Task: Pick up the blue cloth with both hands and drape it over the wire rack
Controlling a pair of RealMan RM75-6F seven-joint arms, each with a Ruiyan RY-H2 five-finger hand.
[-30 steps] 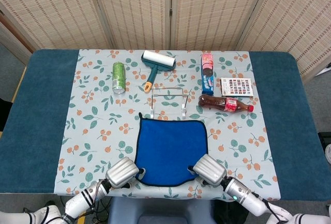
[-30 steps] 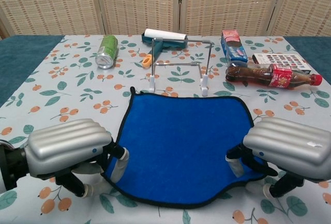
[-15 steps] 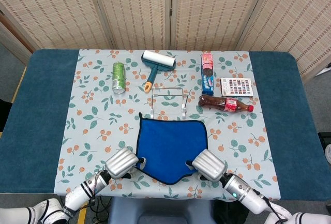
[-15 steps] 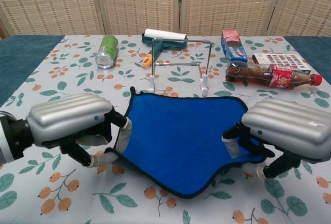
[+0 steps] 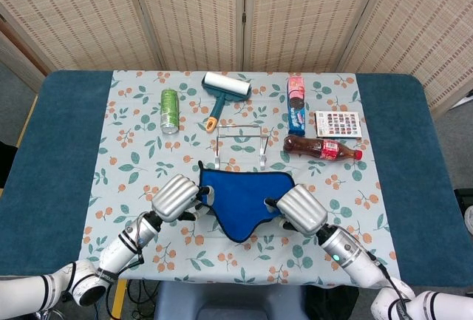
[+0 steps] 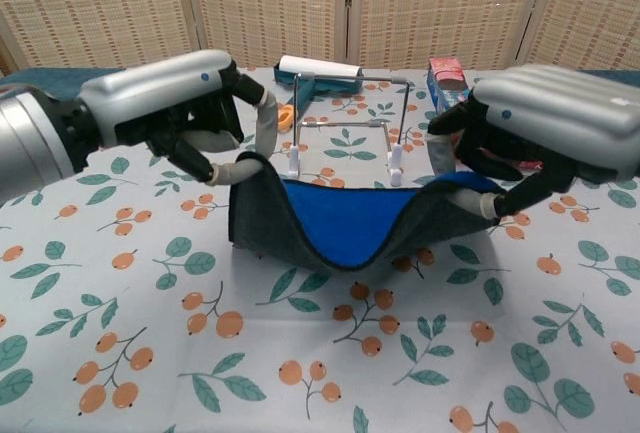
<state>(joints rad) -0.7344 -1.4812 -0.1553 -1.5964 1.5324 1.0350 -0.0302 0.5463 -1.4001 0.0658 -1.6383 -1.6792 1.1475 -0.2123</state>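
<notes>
The blue cloth [image 5: 244,198] [image 6: 352,215] hangs lifted off the table, sagging in the middle with its grey underside showing. My left hand [image 5: 176,197] [image 6: 175,113] pinches its near left corner. My right hand [image 5: 301,209] [image 6: 535,128] pinches its near right corner. The far edge of the cloth still lies on the table just in front of the wire rack [image 5: 240,143] [image 6: 345,128], which stands upright behind it.
Behind the rack lie a green can [image 5: 170,110], a lint roller [image 5: 223,91], a biscuit pack [image 5: 296,103], a cola bottle [image 5: 322,147] on its side and a patterned card [image 5: 338,123]. A floral tablecloth [image 5: 140,179] covers the blue table [image 5: 52,157].
Both hands have risen and moved forward toward the rack, lifting the near edge of the cloth off the table; the cloth now folds and sags between them.
</notes>
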